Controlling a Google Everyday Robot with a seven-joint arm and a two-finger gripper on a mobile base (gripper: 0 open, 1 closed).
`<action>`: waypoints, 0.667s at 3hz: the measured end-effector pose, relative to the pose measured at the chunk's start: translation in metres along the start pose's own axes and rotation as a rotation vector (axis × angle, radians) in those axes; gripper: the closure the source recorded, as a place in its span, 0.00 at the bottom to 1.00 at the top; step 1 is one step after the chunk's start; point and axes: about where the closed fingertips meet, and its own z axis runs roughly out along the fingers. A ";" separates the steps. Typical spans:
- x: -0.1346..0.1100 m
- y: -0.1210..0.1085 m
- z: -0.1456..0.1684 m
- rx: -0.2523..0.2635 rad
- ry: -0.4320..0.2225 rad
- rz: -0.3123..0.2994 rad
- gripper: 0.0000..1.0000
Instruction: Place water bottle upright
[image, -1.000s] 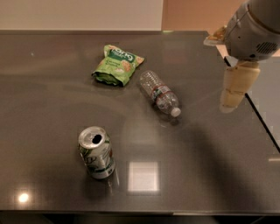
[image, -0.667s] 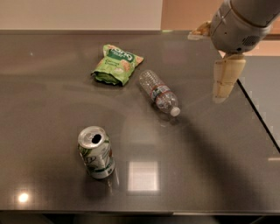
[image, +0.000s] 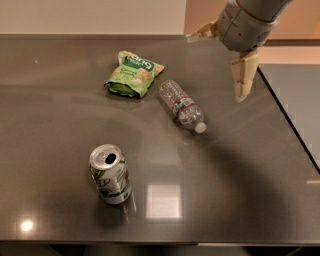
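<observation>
nearest, a can (image: 110, 174) stands upright on the tabletop (image: 60, 130), left of centre and not far from the near edge. beyond it, around the middle, the bottle (image: 181, 105) lies on its side at a slant. its white cap (image: 200, 128) points near-right and its base far-left. the base end is just beside a green bag (image: 134, 73), which sits farther and to the left; i cannot tell if they touch. farthest, at the far right, the gripper (image: 215, 67) hangs above the tabletop, released and holding nothing. one finger points down, the other is splayed out to the left, and both are well apart from the bottle.

the step in hand looks like the reach to the bottle, so the task is barely begun. to do it well, i would bring the gripper over the bottle's middle, by the label band, with the jaws turned across its long axis. it should close gently, since thin ribbed plastic may squash or roll off. then the cap end swings up and the base goes down flat.

the tabletop's right edge runs close by the gripper, slanting toward the near right, so moves are safer kept leftward. open tabletop lies near and right of the cap. that looks a good spot to stand the bottle, away from the bag and can.
</observation>
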 end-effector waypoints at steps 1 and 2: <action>-0.004 -0.011 0.016 -0.024 -0.011 -0.208 0.00; -0.009 -0.015 0.035 -0.065 -0.024 -0.399 0.00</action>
